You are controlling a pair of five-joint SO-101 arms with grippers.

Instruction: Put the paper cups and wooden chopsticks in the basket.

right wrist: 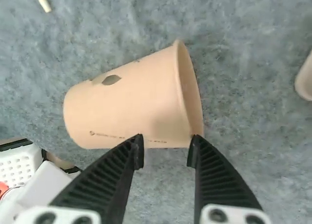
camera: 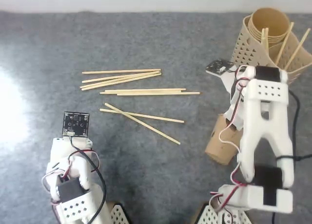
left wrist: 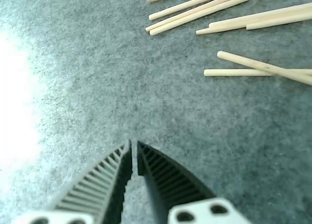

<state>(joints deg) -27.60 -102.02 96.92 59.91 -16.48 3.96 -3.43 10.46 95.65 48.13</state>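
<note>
Lying loose are nine chopsticks (camera: 146, 91) and one paper cup (right wrist: 136, 107).

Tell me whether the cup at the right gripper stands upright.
No, the cup lies on its side on the mat, in front of the open right gripper.

One basket (camera: 243, 44), one paper cup (camera: 217, 146) lying outside it, about nine loose chopsticks (camera: 141, 91).

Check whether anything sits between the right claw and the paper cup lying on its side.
Nothing visible does. In the right wrist view the open right claw is close against the side of the tipped paper cup, near its rim, over the grey mat. Whether the tips touch the cup cannot be told.
</note>
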